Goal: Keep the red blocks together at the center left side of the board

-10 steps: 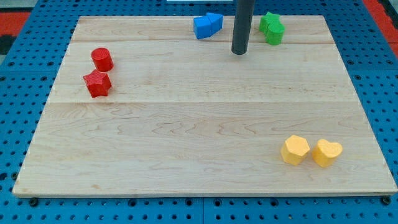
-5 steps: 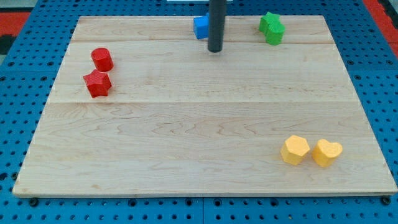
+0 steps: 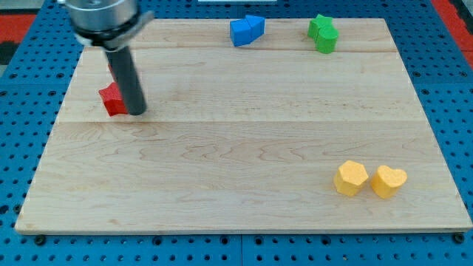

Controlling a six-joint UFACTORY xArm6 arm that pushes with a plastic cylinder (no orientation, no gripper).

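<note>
A red star-shaped block (image 3: 110,100) lies at the board's left side, partly hidden by my rod. A red cylinder block sits just above it, almost wholly hidden behind the rod; only a sliver (image 3: 111,68) shows. My tip (image 3: 136,112) rests on the board right against the red star block's right side, at its lower corner.
Two blue blocks (image 3: 245,30) sit together at the view's top centre. Two green blocks (image 3: 323,33) sit at the top right. Two yellow blocks (image 3: 369,179) sit at the bottom right. The wooden board (image 3: 236,185) lies on a blue pegboard.
My rod has swept from the top centre, beside the blue blocks, far left and down to the red blocks. The red blocks appear in the same place.
</note>
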